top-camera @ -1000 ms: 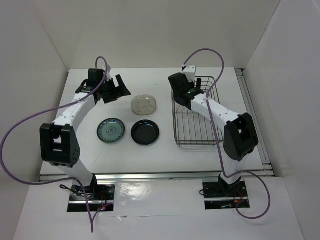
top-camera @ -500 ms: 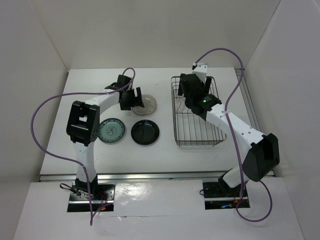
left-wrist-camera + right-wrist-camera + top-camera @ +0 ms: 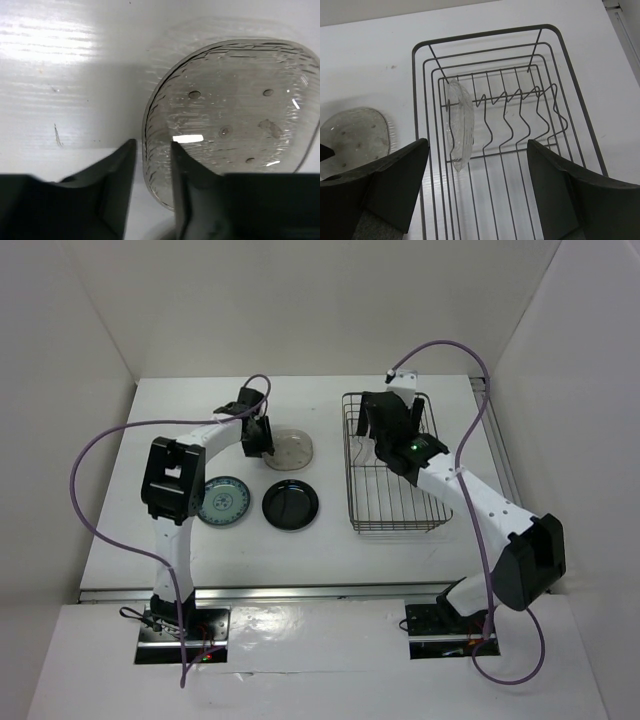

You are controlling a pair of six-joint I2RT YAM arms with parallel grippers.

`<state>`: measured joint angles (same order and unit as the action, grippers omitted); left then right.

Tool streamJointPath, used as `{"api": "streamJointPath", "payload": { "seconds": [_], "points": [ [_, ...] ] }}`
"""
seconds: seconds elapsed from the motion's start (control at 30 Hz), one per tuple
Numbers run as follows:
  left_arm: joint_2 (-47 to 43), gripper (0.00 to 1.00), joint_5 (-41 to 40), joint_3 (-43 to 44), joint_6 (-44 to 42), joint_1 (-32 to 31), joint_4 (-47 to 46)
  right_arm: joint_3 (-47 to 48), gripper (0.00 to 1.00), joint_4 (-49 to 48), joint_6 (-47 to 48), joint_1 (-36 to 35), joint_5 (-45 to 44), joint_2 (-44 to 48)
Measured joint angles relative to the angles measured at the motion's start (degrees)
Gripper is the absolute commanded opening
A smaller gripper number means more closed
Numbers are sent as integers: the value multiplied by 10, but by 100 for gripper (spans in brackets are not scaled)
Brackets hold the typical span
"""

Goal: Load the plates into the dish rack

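A beige speckled, translucent plate (image 3: 291, 449) (image 3: 235, 115) lies flat on the table. My left gripper (image 3: 261, 438) (image 3: 152, 145) straddles its left rim, one finger inside the plate and one outside. It is open, with a thin gap at the outer finger. A teal patterned plate (image 3: 221, 502) and a glossy black plate (image 3: 290, 505) lie nearer the front. A clear glassy plate (image 3: 459, 125) stands on edge in the dish rack (image 3: 352, 490) (image 3: 485, 34). Over the rack's back half hangs my right gripper (image 3: 386, 430) (image 3: 476, 145), wide open with nothing between its fingers.
White walls close in the table on the left, back and right. The rack's upright wire dividers (image 3: 520, 115) fill its far half. A metal rail (image 3: 505, 470) runs along the table's right side.
My left arm came down to the beige plate's rim, and its jaws have narrowed around it. My right arm shifted slightly over the rack.
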<state>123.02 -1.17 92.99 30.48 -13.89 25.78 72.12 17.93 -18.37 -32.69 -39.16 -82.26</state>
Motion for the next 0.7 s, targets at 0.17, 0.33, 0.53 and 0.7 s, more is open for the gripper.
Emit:
{"api": "streamJointPath", "payload": {
  "seconds": [0.17,0.33,0.53,0.7],
  "points": [
    [9,0,9,17,4,1,1,-6,86,-5,0,1,5,15],
    [9,0,11,27,7,1,4,-6,86,-6,0,2,13,17],
    [-12,0,1,18,10,1,10,-60,87,-66,23,39,163,44],
    [-180,0,33,-99,-38,0,-23,-97,89,-145,54,75,370,51]
  ]
}}
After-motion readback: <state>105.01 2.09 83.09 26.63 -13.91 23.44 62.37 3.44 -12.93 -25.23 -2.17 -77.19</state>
